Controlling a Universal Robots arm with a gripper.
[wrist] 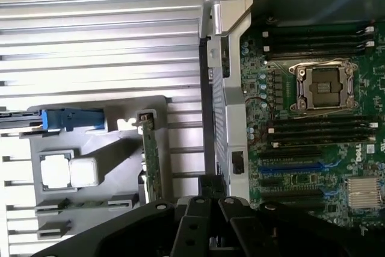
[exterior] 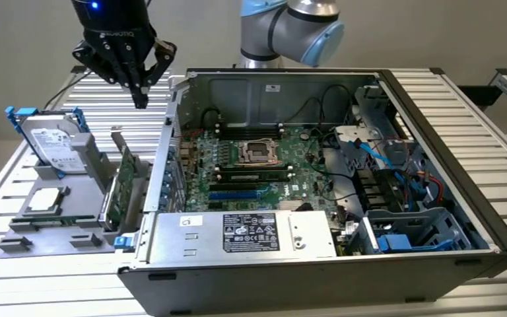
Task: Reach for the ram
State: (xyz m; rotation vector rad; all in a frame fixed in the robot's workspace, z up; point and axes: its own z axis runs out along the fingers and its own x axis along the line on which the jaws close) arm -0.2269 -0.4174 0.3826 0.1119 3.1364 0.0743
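Beside the computer case [exterior: 324,284] the gripper [exterior: 139,100] hangs pinched closed, empty. One ram stick [exterior: 253,176] sits inside; the exterior view adds one power supply [exterior: 245,234].

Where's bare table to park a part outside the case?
By the exterior view: bare slats of the table behind the grey tray, below the hand, left of the case. Another strip in front of the tray, another right of the case. Crowded: the tray itself and inside the case.

Black, perhaps lettered hand [exterior: 139,99]; silver-blue arm [exterior: 290,30]
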